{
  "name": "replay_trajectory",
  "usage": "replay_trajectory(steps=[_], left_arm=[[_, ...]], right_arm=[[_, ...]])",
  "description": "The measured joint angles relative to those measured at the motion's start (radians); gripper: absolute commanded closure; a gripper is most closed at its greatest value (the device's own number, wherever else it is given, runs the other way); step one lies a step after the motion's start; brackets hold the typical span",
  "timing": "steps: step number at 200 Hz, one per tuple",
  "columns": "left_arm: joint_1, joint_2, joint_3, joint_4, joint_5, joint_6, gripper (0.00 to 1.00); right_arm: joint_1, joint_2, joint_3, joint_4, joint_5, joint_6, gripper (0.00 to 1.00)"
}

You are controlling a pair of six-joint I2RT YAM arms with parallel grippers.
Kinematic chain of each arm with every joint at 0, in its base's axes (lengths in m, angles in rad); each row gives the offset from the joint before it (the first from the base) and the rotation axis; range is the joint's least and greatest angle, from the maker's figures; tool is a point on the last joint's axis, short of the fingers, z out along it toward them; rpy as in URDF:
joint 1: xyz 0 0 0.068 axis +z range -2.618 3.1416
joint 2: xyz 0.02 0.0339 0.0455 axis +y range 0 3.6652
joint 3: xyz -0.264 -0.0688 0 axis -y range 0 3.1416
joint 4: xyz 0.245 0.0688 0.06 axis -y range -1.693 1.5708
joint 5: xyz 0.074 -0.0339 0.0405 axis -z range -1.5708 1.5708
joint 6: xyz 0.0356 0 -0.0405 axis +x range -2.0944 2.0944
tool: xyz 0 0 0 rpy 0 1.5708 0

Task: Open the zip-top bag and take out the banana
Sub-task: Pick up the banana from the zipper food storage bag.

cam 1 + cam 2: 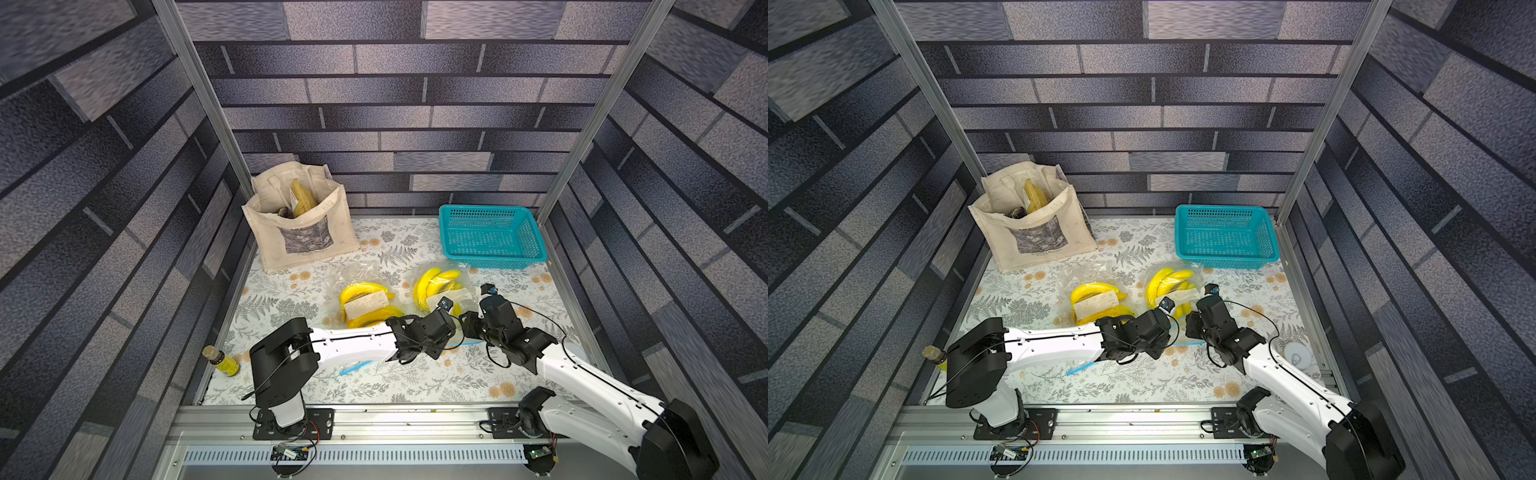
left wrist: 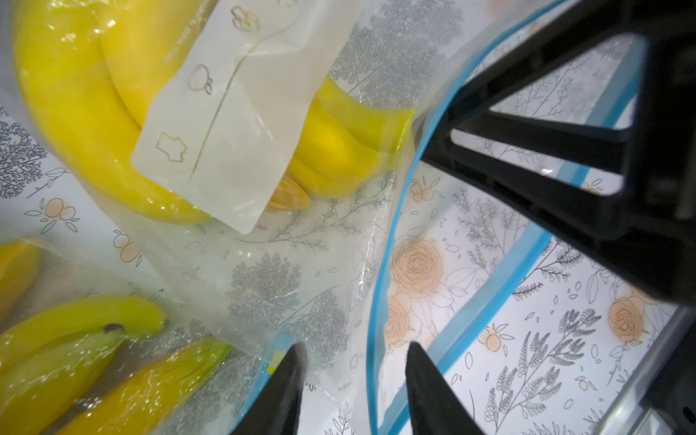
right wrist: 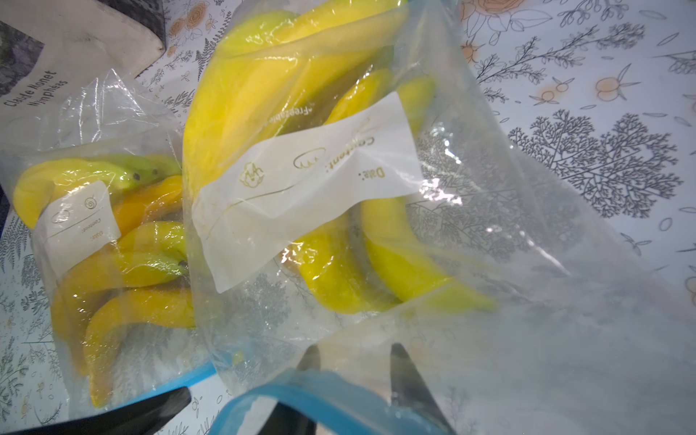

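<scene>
Both left claw (image 2: pixel 354 350) and right claw (image 3: pixel 352 350) seen part-open at zip-top bag (image 3: pixel 489 226) rim, 6 o'clock; opposite lips to be pinched.

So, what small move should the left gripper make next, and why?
Probably close the left gripper on the bag lip. Its jaws stand apart with the blue zip edge and clear film between them, the right gripper is at the mouth too, and the bananas are still inside.
</scene>
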Motion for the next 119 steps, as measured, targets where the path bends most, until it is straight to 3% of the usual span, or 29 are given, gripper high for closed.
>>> replay_trajectory(steps=[41, 76, 105, 119], left_arm=[[0.004, 0.052, 0.000, 0.003, 0.029, -0.003, 0.61], [0.013, 0.066, 0.000, 0.010, 0.038, -0.024, 0.88], [0.027, 0.067, 0.000, 0.018, 0.034, -0.030, 1.00], [0.028, 0.067, 0.000, 0.021, 0.027, -0.033, 1.00]], right_arm=[[0.000, 0.018, 0.000, -0.004, 0.000, -0.001, 0.66], [0.000, 0.017, 0.000, -0.024, 0.007, -0.020, 0.62], [0.000, 0.045, 0.019, -0.082, 0.040, -0.079, 0.47], [0.000, 0.088, 0.057, -0.127, 0.054, -0.131, 0.43]])
